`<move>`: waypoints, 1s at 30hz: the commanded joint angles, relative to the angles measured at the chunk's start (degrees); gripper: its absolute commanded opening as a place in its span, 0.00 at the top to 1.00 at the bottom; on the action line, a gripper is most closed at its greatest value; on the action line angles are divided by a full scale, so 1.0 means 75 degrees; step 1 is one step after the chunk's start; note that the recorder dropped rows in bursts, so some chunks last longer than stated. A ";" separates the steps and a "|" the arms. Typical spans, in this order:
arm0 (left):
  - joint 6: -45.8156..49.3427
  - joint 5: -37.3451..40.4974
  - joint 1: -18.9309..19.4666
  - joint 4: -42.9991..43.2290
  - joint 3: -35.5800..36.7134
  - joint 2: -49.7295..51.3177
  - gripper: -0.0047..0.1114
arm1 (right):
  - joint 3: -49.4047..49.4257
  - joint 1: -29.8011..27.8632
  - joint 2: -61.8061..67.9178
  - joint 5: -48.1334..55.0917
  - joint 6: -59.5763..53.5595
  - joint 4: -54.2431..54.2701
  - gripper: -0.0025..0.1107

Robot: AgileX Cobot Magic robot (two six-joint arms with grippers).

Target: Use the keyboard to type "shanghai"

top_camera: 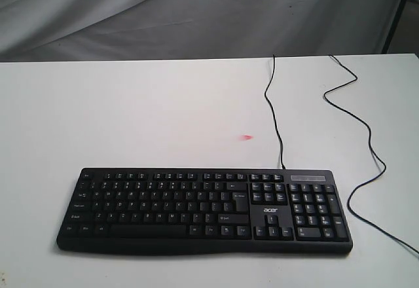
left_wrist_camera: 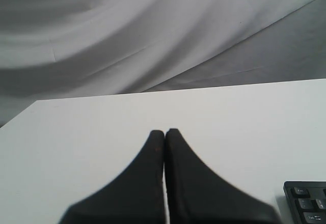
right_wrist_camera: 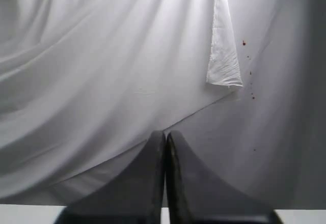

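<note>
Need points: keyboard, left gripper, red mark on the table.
keyboard (top_camera: 204,211), exterior view, middle of the key field.
left gripper (left_wrist_camera: 164,132), left wrist view, between the shut fingertips.
red mark (top_camera: 247,137), exterior view, its centre.

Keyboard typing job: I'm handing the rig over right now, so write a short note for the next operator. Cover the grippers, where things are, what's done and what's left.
Left gripper: shut, holding nothing, above the bare table; one corner of the keyboard shows at the edge of its view.
Right gripper: shut, holding nothing; its camera faces the white cloth.
Keyboard: flat at the table's near edge in the exterior view, cable running back.
Done: nothing visible; neither gripper is at the keys.
Left: apparently all of "shanghai".
</note>
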 commanded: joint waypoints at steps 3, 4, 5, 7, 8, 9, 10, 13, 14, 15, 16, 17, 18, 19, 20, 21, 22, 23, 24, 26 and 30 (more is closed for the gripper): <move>-0.0021 -0.0048 -0.0029 -0.0004 0.0039 0.0024 0.95 | -0.1457 -0.0010 0.1020 0.1322 -0.0617 -0.0130 0.98; -0.0021 -0.0048 -0.0029 -0.0004 0.0039 0.0024 0.95 | -0.1664 -0.0010 0.1195 0.1487 -0.0742 -0.0089 0.98; -0.0021 -0.0048 -0.0029 -0.0004 0.0039 0.0024 0.95 | -0.1827 -0.0010 0.1336 0.1620 -0.0878 0.0000 0.98; -0.0021 -0.0048 -0.0029 -0.0004 0.0039 0.0024 0.95 | -0.2225 -0.0010 0.1677 0.1970 -0.1402 0.0352 0.98; -0.0021 -0.0048 -0.0029 -0.0004 0.0039 0.0024 0.95 | -0.2388 -0.0010 0.1837 0.2140 -0.1784 0.0560 0.98; -0.0021 -0.0048 -0.0029 -0.0004 0.0039 0.0024 0.95 | -0.2592 -0.0010 0.1993 0.2356 -0.2206 0.0918 0.98; -0.0021 -0.0048 -0.0029 -0.0004 0.0039 0.0024 0.95 | -0.2803 -0.0010 0.2143 0.2582 -0.2746 0.1398 0.98; -0.0021 -0.0048 -0.0029 -0.0004 0.0039 0.0024 0.95 | -0.3483 -0.0010 0.2564 0.3390 -0.4591 0.3060 0.98; -0.0021 -0.0048 -0.0029 -0.0004 0.0039 0.0024 0.95 | -0.3676 -0.0010 0.2687 0.3719 -0.5108 0.3598 0.98; -0.0021 -0.0048 -0.0029 -0.0004 0.0039 0.0024 0.95 | -0.3958 -0.0010 0.2871 0.4044 -0.5752 0.4053 0.98; -0.0021 -0.0048 -0.0029 -0.0004 0.0039 0.0024 0.95 | -0.4144 -0.0010 0.2994 0.4352 -0.6136 0.4409 0.98; -0.0021 -0.0048 -0.0029 -0.0004 0.0039 0.0024 0.95 | -0.4330 -0.0010 0.3117 0.4615 -0.6619 0.4641 0.98; -0.0021 -0.0048 -0.0029 -0.0004 0.0039 0.0024 0.95 | -0.4611 -0.0010 0.3306 0.5110 -0.7056 0.4935 0.98; -0.0021 -0.0048 -0.0029 -0.0004 0.0039 0.0024 0.95 | -0.4804 -0.0010 0.3436 0.5451 -0.7421 0.5115 0.98; -0.0021 -0.0048 -0.0029 -0.0004 0.0039 0.0024 0.95 | -0.4990 -0.0010 0.3603 0.5794 -0.7666 0.5303 0.98; -0.0021 -0.0048 -0.0029 -0.0004 0.0039 0.0024 0.95 | -0.5254 -0.0010 0.3776 0.6265 -0.7935 0.5516 0.98; -0.0021 -0.0048 -0.0029 -0.0004 0.0039 0.0024 0.95 | -0.5425 -0.0010 0.3956 0.6557 -0.8121 0.5644 0.98; -0.0021 -0.0048 -0.0029 -0.0004 0.0039 0.0024 0.95 | -0.5625 -0.0010 0.4104 0.6876 -0.8262 0.5799 0.98; -0.0021 -0.0048 -0.0029 -0.0004 0.0039 0.0024 0.95 | -0.5797 -0.0010 0.4313 0.7147 -0.8509 0.5930 0.98; -0.0021 -0.0048 -0.0029 -0.0004 0.0039 0.0024 0.95 | -0.6069 -0.0010 0.4615 0.7568 -0.8933 0.6102 0.98; -0.0021 -0.0048 -0.0029 -0.0004 0.0039 0.0024 0.95 | -0.6361 -0.0010 0.5192 0.7996 -0.9710 0.6140 0.98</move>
